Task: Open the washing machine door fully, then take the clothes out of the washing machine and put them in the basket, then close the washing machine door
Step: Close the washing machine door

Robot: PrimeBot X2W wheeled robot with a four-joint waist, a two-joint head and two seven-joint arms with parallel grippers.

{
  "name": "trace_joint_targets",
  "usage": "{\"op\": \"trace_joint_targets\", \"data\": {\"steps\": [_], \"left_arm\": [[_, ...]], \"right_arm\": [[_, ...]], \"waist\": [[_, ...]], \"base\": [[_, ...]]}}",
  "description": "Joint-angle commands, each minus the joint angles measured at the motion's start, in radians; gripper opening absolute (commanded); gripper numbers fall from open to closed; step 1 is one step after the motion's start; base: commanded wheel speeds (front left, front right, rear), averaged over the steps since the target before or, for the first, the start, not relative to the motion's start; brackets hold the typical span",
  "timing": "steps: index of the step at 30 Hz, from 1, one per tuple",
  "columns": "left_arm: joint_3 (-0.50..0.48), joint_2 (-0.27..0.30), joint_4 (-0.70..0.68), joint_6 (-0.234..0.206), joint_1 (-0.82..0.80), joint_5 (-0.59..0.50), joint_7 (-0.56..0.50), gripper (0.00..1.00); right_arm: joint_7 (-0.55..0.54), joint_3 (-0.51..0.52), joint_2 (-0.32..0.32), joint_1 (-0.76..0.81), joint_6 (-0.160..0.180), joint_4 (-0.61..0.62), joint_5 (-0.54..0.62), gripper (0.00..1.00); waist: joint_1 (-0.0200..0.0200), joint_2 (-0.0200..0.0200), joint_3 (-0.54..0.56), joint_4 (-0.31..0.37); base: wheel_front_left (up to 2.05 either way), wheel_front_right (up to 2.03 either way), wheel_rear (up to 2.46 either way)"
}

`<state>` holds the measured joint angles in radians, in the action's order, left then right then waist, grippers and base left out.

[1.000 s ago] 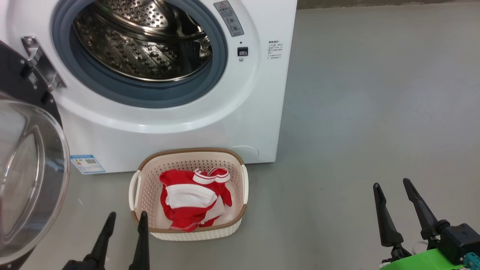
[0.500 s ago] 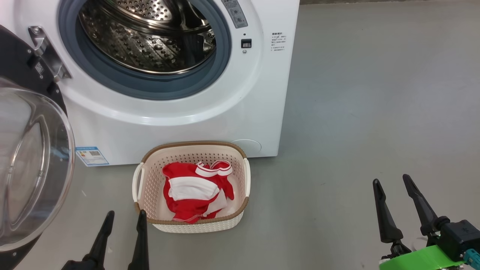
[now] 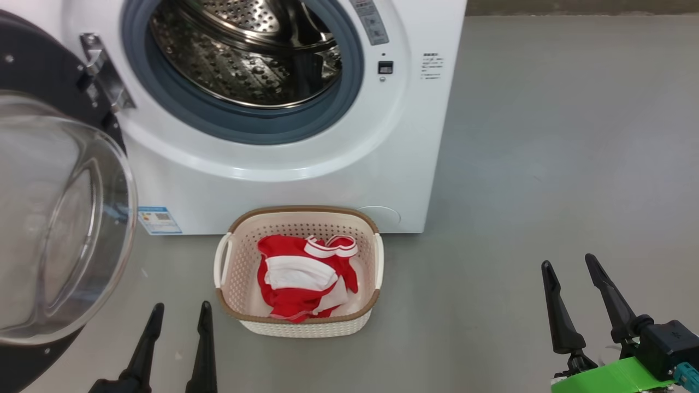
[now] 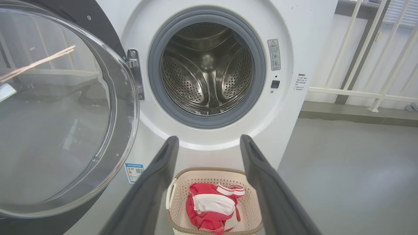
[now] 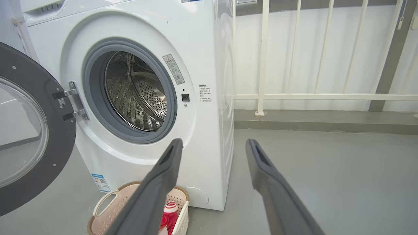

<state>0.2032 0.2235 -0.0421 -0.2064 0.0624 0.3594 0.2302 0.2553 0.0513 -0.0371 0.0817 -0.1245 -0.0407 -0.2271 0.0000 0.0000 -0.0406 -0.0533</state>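
Clothes [image 3: 306, 275] sat in the basket [image 3: 240, 273], drum [image 3: 246, 60] bare; left gripper [image 3: 181, 305] and right gripper [image 3: 568, 261] gaped empty, so swinging the left-hand washing machine door [image 3: 54, 218] shut seemed next.

shiny steel drum [image 3: 246, 60], perforated plastic basket [image 3: 240, 273], red cloth clothes [image 3: 300, 273]

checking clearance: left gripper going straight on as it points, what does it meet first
Probably the big white washing machine, its front panel just below the grey rubber ring; depth unclear.
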Motion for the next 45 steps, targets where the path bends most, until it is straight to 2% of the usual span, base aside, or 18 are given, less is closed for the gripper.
{"op": "trace_joint_targets", "data": {"steps": [1, 24, 45], "left_arm": [[-0.031, 0.018, -0.032, -0.007, -0.038, -0.017, 0.005, 1.0], [-0.029, 0.043, -0.086, -0.045, -0.013, -0.029, -0.03, 1.0], [-0.04, 0.054, -0.121, -0.097, 0.016, -0.037, -0.063, 1.0]], "right_arm": [[0.006, -0.026, -0.013, -0.027, -0.006, 0.027, 0.009, 1.0], [0.006, -0.064, -0.013, -0.01, -0.006, 0.041, 0.013, 1.0], [0.006, -0.106, -0.013, -0.017, -0.006, 0.049, 0.018, 1.0]], "waist": [[0.0, 0.0, -0.001, -0.021], [0.0, 0.0, 0.047, -0.293], [0.0, 0.0, 0.052, -0.437]], "base": [[0.0, 0.0, 0.0], [0.0, 0.0, 0.0], [0.0, 0.0, 0.0]]}}
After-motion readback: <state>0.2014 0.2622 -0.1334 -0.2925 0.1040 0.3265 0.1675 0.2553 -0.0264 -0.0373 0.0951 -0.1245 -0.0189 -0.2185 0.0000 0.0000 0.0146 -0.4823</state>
